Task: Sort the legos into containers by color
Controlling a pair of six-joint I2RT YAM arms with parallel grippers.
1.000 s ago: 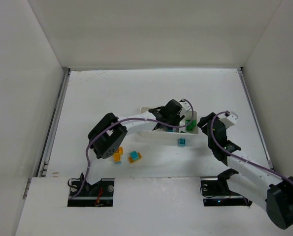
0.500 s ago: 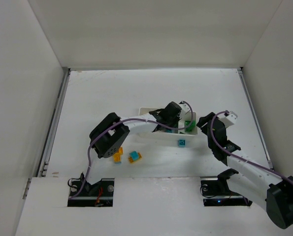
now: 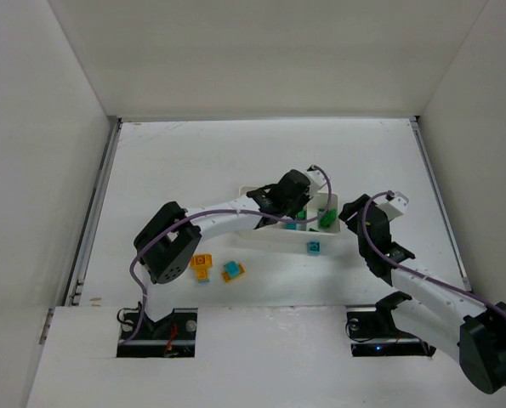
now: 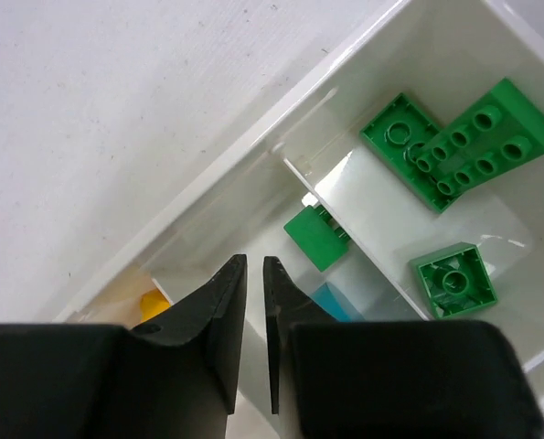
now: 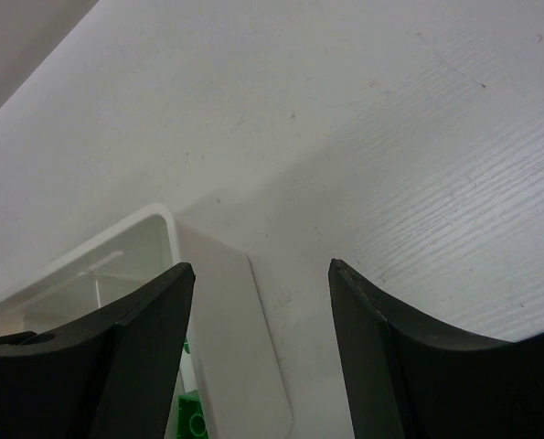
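Left wrist view: closed and empty, the left end effector (image 4: 254, 265) is hovering over the tray (image 4: 244, 169), best lifting straight clear before fetching the legos (image 3: 232, 271) loose on the table (image 3: 176, 170).

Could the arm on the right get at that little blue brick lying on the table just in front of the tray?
Probably yes. The blue brick lies in the open beside the tray, and the right gripper hangs open close by, with nothing between them.

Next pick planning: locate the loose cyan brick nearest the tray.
Top view: the cyan brick lies on the table just outside the tray's near wall, toward its right end, left of the right arm.
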